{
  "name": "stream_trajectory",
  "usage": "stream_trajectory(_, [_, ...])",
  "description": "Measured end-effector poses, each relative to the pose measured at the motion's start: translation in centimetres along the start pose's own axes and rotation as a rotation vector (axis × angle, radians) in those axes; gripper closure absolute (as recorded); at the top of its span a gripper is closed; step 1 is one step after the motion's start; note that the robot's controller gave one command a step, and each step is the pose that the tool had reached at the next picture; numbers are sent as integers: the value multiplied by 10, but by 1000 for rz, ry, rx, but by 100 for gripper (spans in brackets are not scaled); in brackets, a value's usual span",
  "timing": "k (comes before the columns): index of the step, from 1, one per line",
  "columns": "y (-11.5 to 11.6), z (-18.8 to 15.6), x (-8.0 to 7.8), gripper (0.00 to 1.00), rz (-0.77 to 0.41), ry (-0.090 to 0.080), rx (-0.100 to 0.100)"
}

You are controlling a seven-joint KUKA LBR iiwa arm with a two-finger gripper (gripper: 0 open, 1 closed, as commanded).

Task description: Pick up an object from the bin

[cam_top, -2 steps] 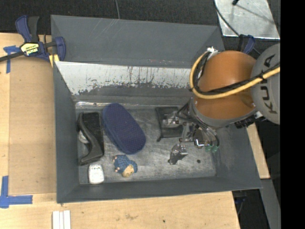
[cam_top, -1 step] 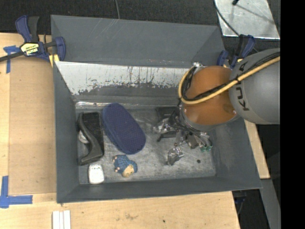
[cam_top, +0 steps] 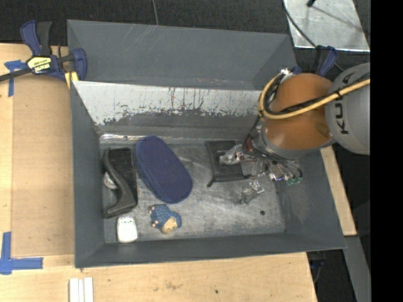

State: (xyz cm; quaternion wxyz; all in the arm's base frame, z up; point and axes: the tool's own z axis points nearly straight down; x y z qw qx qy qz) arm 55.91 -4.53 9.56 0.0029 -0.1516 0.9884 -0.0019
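Wrist cover: orange cover [cam_top: 296,115], a smooth, rounded dome. It is the part of the arm closest to my view, and a yellow cable [cam_top: 302,110] loops across it.
Gripper: gripper [cam_top: 252,187], a cluster of small metal parts and wiring under the dome, low over the right half of the floor.
Gripper state: I cannot tell whether it is spread or pressed together, and I see nothing pinched in it.
Nearest thing: black flat piece [cam_top: 220,165], matte and roughly rectangular. It lies on the floor right of centre, near the back wall, just beside the gripper on its left.
Pouch: dark blue pouch [cam_top: 162,168], a long oval with a fine woven look, lying left of centre and well apart from the gripper.
Left edge: black angular object [cam_top: 121,181], glossy and bent, lying along the left wall beside the pouch.
Front left: white block [cam_top: 126,229], small with rounded corners.
Front centre-left: small toy [cam_top: 165,219], a soft-looking lump in blue and tan, just right of the white block.
Container: bin [cam_top: 189,109], grey sheet metal with sloping walls. The back wall is streaked with dark scratches and the floor is scuffed.
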Motion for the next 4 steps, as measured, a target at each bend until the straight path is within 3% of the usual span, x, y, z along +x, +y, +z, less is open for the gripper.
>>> stream_trajectory(1, [-38, 18, -39, 0, -110, -1, -2])
stream_trajectory(2, [-37, 15, -42, 100, -108, -9, -1])
stream_trajectory(3, [-30, 14, -50, 100, -422, -6, 1])
stream_trajectory(4, [-29, -180, -57, 100, -562, -8, 2])
